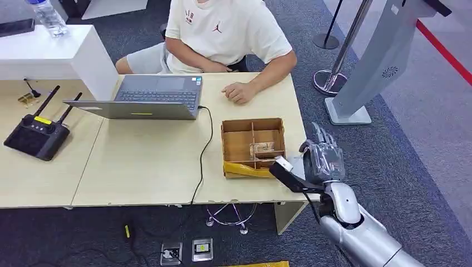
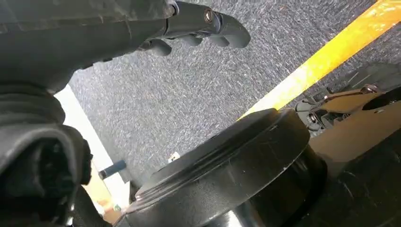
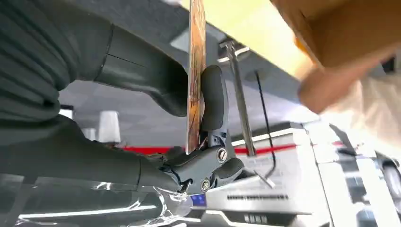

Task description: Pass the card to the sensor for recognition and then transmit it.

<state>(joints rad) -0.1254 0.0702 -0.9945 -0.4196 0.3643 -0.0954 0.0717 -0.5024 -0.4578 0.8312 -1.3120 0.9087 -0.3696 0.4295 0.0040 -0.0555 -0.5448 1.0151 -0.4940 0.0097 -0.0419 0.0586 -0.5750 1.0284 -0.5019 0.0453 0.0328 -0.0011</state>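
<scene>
My right hand [image 1: 323, 158] hovers at the table's right front corner, just right of an open cardboard box [image 1: 251, 122] with dividers. It pinches a small card [image 1: 283, 163] between thumb and a finger; the right wrist view shows the card [image 3: 196, 71] edge-on in that hand [image 3: 156, 109]. Another card [image 1: 261, 148] lies in a compartment of the box. A tall grey terminal [image 1: 384, 55] stands on the floor beyond the table's right end. My left hand [image 2: 142, 28] hangs above grey carpet, fingers [image 2: 227, 30] loosely apart and holding nothing.
A person [image 1: 222, 33] sits at the table's far side, one hand [image 1: 239, 92] resting on the top. A laptop [image 1: 150, 97] with a black cable [image 1: 203, 150], a black controller [image 1: 36, 136] and a stanchion [image 1: 334, 72] are nearby.
</scene>
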